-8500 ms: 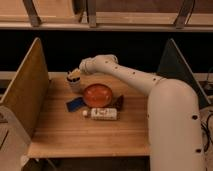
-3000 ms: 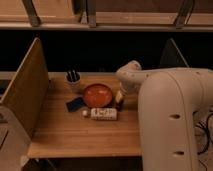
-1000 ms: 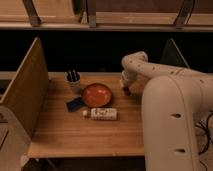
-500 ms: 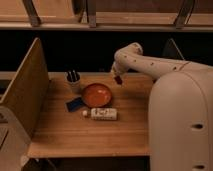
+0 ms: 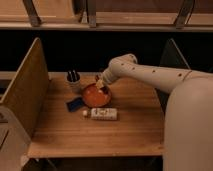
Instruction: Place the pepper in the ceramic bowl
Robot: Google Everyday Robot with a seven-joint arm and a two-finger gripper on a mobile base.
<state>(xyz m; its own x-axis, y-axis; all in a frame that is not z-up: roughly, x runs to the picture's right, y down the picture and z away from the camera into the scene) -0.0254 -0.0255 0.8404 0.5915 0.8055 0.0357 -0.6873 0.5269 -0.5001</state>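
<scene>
The orange ceramic bowl (image 5: 93, 98) sits on the wooden table (image 5: 130, 125), left of centre. My gripper (image 5: 100, 83) hangs over the bowl's far rim, the white arm reaching in from the right. A small dark reddish lump, the pepper (image 5: 97, 78), shows at the gripper's tip, held above the bowl. The gripper covers part of the bowl's far side.
A small pale cup with dark utensils (image 5: 74, 83) stands just left of the bowl. A flat dark-blue piece (image 5: 75, 105) lies to the bowl's front left. A white labelled bottle (image 5: 103, 114) lies in front of it. Upright panels stand at the left (image 5: 25, 92) and right (image 5: 172, 62).
The gripper lifted the pepper from the table right of the bowl and has moved left and down with it, from beyond the bowl's right side to over its far rim.
</scene>
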